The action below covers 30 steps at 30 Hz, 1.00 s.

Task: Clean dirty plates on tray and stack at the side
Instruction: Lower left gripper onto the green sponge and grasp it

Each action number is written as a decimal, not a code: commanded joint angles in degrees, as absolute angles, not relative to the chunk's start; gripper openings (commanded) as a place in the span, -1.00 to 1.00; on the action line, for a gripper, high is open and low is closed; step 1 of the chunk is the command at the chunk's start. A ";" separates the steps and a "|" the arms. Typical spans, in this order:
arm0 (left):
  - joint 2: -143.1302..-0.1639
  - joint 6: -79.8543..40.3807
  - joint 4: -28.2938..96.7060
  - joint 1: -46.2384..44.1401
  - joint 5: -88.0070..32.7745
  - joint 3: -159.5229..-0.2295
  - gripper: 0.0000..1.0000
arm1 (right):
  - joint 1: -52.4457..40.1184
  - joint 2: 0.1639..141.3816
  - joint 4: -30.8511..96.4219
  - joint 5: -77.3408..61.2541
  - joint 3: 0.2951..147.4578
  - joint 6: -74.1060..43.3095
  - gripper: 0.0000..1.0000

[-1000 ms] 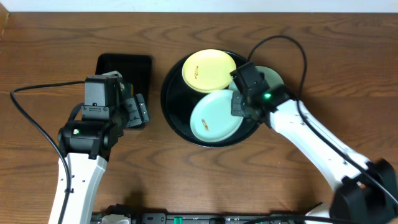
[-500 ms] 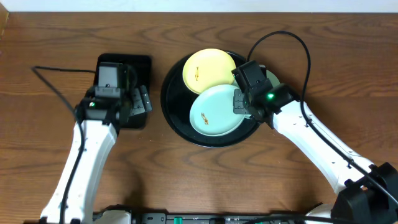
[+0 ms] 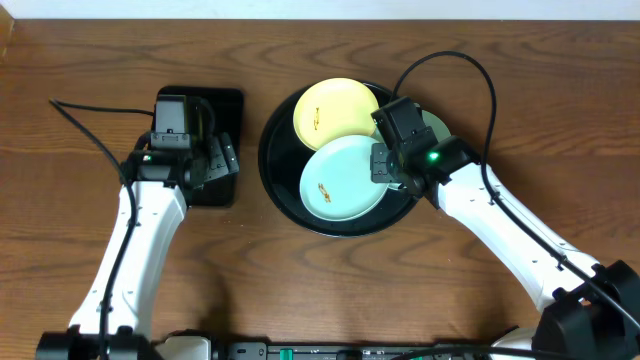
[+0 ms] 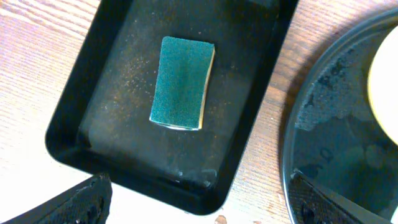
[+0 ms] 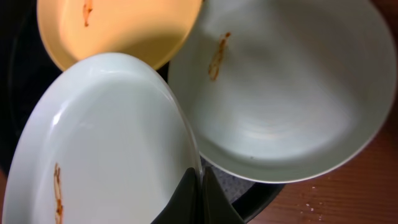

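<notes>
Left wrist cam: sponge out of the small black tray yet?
No, the green sponge lies flat inside the rectangular black tray, with nothing gripping it.

You're looking at a robot lab bench. Two white arms [image 3: 135,260] [image 3: 500,235] reach over a wood-grain table [image 3: 300,300], with black cables [image 3: 470,65] looping loose above it. A green status light [image 3: 431,155] glows on the right arm. The kitchen touches sit on the tabletop: a green sponge [image 4: 182,82] in a small rectangular tray [image 4: 124,143], and smudged plates [image 3: 340,180] on a round black tray [image 3: 272,165].
</notes>
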<state>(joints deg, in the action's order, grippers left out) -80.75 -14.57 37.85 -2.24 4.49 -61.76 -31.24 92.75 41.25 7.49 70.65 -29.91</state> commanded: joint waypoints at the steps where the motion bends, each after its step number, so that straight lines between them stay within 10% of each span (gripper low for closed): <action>1: -84.47 -13.58 36.25 -1.87 5.28 -62.06 0.83 | -32.32 92.92 40.64 5.96 69.87 -27.33 -0.98; 24: -104.51 -9.98 20.53 3.95 6.04 -62.06 0.82 | -36.07 92.92 38.57 10.28 67.42 -24.56 -0.98; 30: -108.12 -4.93 18.79 3.95 6.04 -62.06 0.43 | -36.07 92.92 38.59 10.28 67.42 -24.56 -0.98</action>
<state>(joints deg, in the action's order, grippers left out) -107.15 -8.86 19.14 3.75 5.15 -61.76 -35.70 92.75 38.76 9.30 67.64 -25.15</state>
